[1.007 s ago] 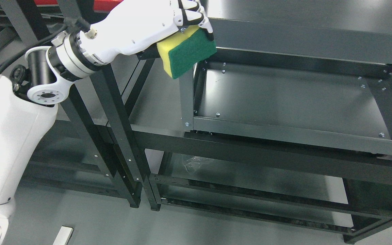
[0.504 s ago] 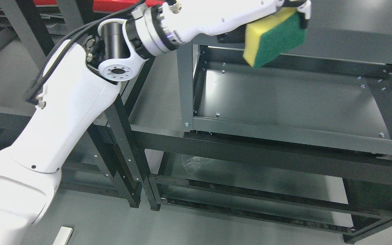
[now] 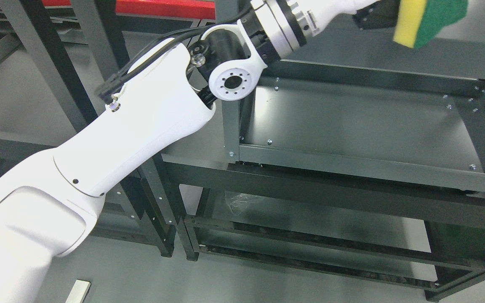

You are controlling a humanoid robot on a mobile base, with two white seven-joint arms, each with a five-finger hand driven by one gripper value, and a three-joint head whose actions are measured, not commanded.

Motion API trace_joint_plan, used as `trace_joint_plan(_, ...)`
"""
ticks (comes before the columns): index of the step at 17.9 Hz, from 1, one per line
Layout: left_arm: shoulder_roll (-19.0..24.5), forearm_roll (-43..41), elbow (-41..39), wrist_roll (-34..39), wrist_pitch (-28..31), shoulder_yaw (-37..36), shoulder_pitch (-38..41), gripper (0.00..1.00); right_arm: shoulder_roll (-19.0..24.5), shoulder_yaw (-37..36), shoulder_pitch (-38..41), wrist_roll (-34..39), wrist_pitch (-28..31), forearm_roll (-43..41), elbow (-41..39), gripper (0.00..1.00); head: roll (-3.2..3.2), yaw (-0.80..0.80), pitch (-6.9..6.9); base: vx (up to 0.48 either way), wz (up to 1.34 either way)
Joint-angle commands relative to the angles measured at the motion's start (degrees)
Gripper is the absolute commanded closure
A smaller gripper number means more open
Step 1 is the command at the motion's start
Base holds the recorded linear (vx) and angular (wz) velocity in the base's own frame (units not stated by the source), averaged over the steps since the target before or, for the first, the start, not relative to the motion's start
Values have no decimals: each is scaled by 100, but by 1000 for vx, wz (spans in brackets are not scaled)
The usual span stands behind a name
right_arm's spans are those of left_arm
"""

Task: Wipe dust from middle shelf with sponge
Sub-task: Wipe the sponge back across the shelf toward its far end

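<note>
Yellow-and-green rectangular sponge (image 3: 430,19) up at the top edge, right of centre, clear above the dark grey metal middle shelf (image 3: 360,122), not touching it. White left arm (image 3: 141,139) stretched diagonally from lower left; hand mostly cut off by the frame, grip on sponge impossible to confirm.

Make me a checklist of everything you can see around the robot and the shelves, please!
Surface: middle shelf dark grey, bare, nothing touching it.
Job's things: sponge, yellow and green, held up at the top edge, above the shelf.
Clutter: crumpled clear plastic on the lower shelf; pale flat piece on the floor.
Hands: left hand mostly out of frame; right nothing seen.
Cables: black cables along the left arm.
Surroundings: more dark racks, red panel behind.
</note>
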Motion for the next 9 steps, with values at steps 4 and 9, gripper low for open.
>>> trace_joint_plan(4, -296, 681, -370, 73, 147, -2126, -251, 100, -100, 8, 0, 1, -3, 0, -100, 0, 0, 0, 0, 0, 0)
trace_joint_plan(9, -296, 445, -239, 99, 103, -2101, -147, 100, -100, -1, 0, 1, -3, 0, -100, 0, 0, 0, 0, 0, 0)
